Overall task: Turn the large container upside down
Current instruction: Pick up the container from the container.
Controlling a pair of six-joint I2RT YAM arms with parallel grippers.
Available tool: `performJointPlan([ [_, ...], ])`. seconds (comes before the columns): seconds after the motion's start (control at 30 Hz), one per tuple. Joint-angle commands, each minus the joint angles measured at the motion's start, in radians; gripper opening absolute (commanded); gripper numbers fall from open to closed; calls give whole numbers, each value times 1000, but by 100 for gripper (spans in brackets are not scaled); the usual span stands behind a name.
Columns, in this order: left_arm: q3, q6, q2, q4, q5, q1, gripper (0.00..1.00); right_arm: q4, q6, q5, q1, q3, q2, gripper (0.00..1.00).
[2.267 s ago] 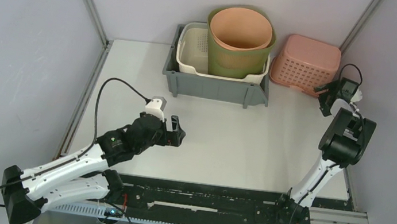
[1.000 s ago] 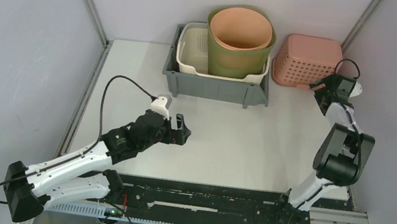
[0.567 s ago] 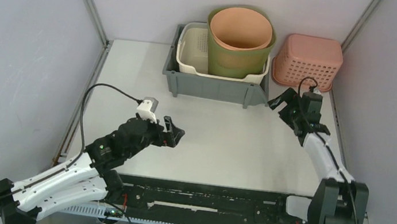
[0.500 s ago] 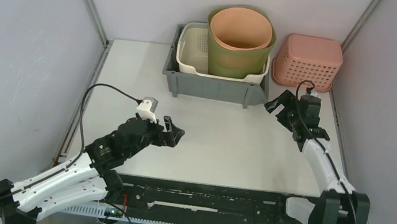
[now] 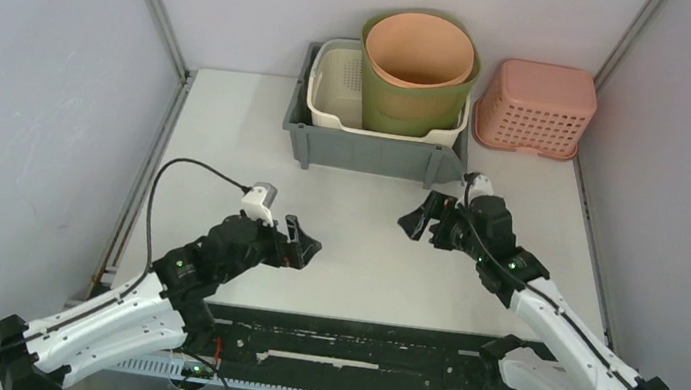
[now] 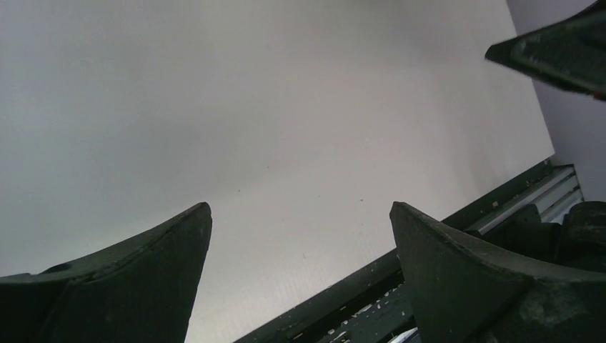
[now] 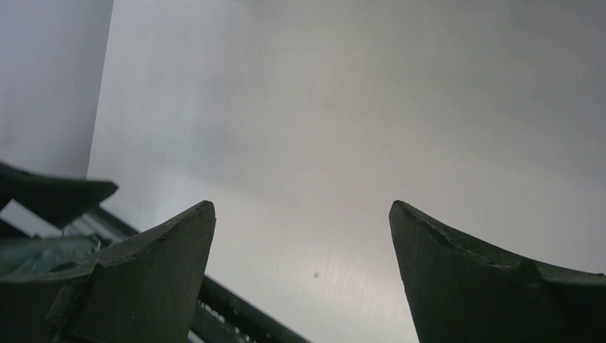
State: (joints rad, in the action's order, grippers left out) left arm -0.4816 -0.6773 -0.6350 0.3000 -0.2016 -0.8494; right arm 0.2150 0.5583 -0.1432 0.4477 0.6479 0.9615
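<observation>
- White tabletop (image 5: 229, 129) between grey walls; the pink basket (image 5: 535, 107) sits at the far right, beside the grey bin (image 5: 372, 155), seemingly bottom-up.
- Left gripper (image 5: 306, 243) and right gripper (image 5: 417, 219): spread wide, holding nothing.
- Flip looks finished; next, only parking the arms.

At the back of your white tabletop (image 5: 229, 129), a grey bin (image 5: 377, 156) holds a cream perforated basket (image 5: 336, 83) on its left. On its right you see a tall green tub (image 5: 413, 111) lined in orange (image 5: 419, 48). A black rail (image 5: 353, 337) runs along the near edge.
</observation>
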Motion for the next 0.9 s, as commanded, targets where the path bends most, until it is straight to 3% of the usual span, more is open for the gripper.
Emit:
performJointPlan([
  [0.0,12,-34,64,-17,-7,4,100,50,-12,-15,65,-12,-121,100],
  [0.23,5,-69,69,9,30,4,100,170,1,-133,83,-16,-273,100],
  [0.47,-1,-107,39,13,89,4,100,194,59,-237,41,-43,-283,100],
  [0.63,-41,-89,72,83,58,4,100,131,105,-388,-54,-40,-262,100],
  [0.87,-90,-47,86,173,-12,6,100,-10,86,-347,-98,20,-142,100],
])
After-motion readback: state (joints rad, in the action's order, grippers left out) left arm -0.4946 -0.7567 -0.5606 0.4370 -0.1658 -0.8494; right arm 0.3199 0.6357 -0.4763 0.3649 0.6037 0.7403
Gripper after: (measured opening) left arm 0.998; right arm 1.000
